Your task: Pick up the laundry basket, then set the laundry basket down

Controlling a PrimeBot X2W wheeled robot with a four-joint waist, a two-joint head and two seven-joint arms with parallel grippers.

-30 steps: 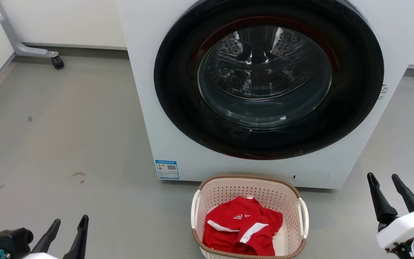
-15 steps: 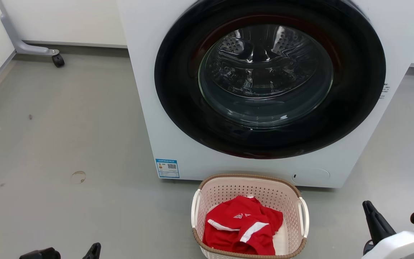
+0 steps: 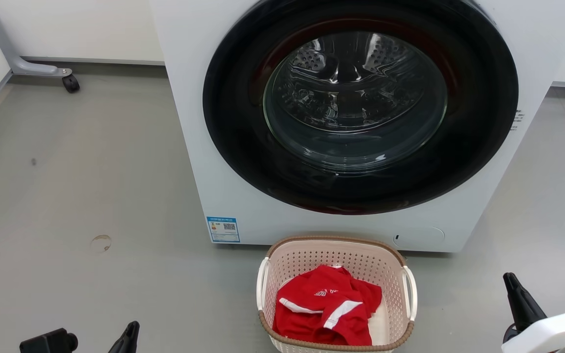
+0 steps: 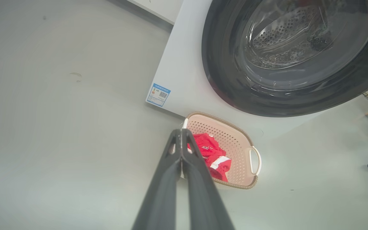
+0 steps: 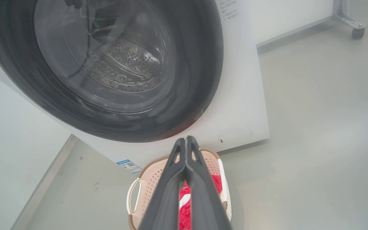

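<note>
There is one laundry basket [image 3: 312, 259]. It sits on the grey floor [image 3: 91, 171], just in front of one big white washing machine [image 3: 199, 147]. The basket is pale pink with lots of little holes and a brown rim. It has two white loop handles, one on the left side [image 3: 262, 284] and one on the right side [image 3: 410, 294]. Inside the basket lies one red shirt [image 3: 324, 304] with white stripes.

The washing machine has one round door [image 3: 356, 98] with a dark ring and a glass middle. The shiny drum shows through the glass. One small blue sticker [image 3: 222, 229] is stuck low on the front of the machine, left of the basket.

The robot has two grippers. The left gripper [image 4: 181, 133] has its two dark fingers pressed tight together, with nothing between them. The right gripper [image 5: 186, 140] is pinched together the same way and holds nothing. In the head view the left one is low on the left and the right one is low on the right, and the basket is between them. Both are well apart from the basket and do not touch it.

One small black wheel [image 3: 70, 83] on a grey leg stands far back on the left by the wall.
</note>
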